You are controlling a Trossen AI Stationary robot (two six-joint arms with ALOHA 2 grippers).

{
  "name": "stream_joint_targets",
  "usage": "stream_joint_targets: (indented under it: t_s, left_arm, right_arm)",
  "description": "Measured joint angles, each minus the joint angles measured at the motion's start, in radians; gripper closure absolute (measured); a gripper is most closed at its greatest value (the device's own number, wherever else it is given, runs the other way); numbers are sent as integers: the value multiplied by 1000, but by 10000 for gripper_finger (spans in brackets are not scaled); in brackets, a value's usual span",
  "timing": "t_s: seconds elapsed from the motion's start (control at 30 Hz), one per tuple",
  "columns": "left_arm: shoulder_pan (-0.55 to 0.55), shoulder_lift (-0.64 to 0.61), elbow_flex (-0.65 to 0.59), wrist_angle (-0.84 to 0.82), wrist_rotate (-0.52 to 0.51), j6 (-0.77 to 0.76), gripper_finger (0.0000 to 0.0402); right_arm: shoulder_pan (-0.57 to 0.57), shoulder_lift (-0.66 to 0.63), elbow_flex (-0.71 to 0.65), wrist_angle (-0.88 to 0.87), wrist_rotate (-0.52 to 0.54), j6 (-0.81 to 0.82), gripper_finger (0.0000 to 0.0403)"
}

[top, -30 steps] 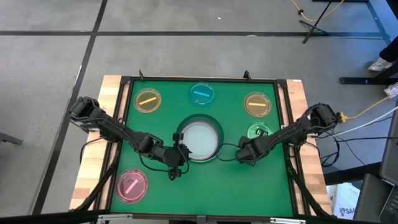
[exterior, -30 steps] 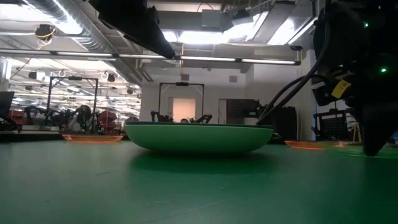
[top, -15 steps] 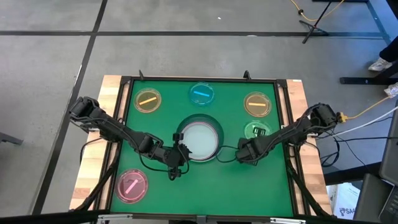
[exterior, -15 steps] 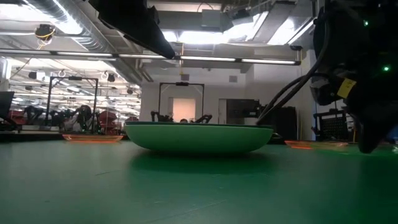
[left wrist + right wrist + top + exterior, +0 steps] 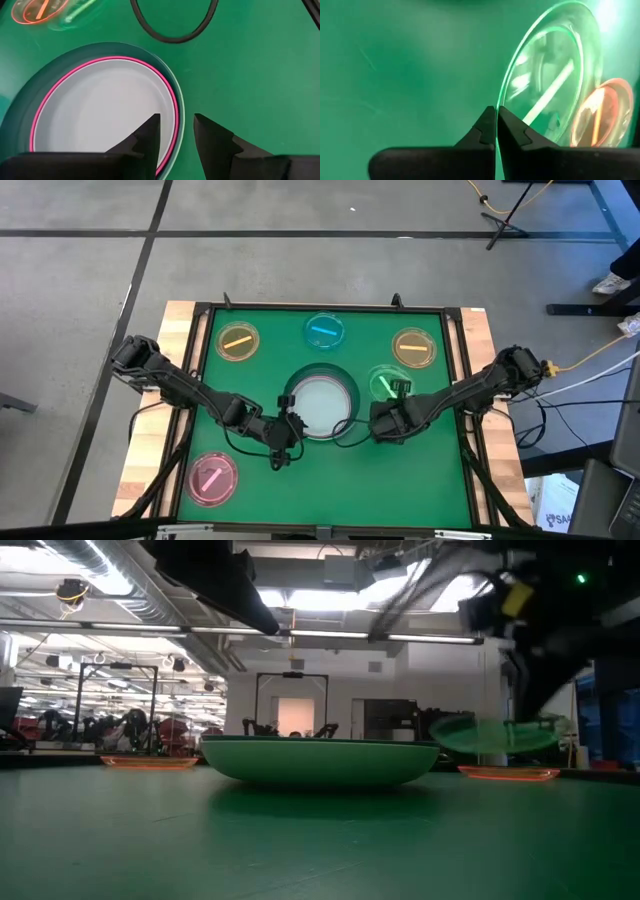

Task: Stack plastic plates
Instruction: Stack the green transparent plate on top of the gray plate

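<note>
A stack of large plastic plates [image 5: 320, 402] sits at the table's middle, a pale pink-rimmed plate [image 5: 100, 110] nested in a dark teal one [image 5: 181, 125]. My left gripper [image 5: 177, 131] is open at the stack's near rim, one finger above the pink plate's inside and one outside the teal rim; I cannot tell whether they touch. My right gripper [image 5: 398, 390] is shut on a small translucent green plate [image 5: 384, 383], which hangs to the right of the stack [image 5: 320, 760]. Orange [image 5: 238, 340], blue [image 5: 325, 330], brown [image 5: 413, 347] and pink [image 5: 210, 477] small plates lie flat on the mat. My right gripper pinches the green plate's rim [image 5: 498, 102] between its two fingertips, at the edge nearest the arm. The fingers slant steeply down from the table's right. The plate [image 5: 495, 733] hangs clear of the mat, roughly level, stretching away from the fingers toward the far side of the mat.
A black cable loop [image 5: 172, 30] hangs from my right gripper above the green mat. A raised dark frame [image 5: 325, 308] borders the mat, with wooden table edges [image 5: 180, 330] outside it. Bare mat lies along the near edge [image 5: 340, 490].
My right gripper has risen and shifted toward the stack, rolling as it went, still shut. The green plate has come off the mat, where it lay below the brown one, and now hangs clear, closer to the stack.
</note>
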Motion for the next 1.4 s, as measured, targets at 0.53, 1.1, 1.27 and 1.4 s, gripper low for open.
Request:
stream_joint_targets:
  t_s: [0.53, 1.1, 1.27, 1.4]
  left_arm:
    - [-4, 0, 0, -20, 0, 6, 291]
    - [-4, 0, 0, -20, 0, 7, 291]
    - [-4, 0, 0, -19, -1, 7, 291]
    - [-4, 0, 0, -19, -1, 7, 291]
  right_arm:
    - [0, 0, 52, 333, 21, -357, 402]
    - [-1, 0, 52, 640, -83, -538, 402]
    - [-1, 0, 51, 680, -97, -539, 402]
    - [-1, 0, 51, 694, -109, -539, 402]
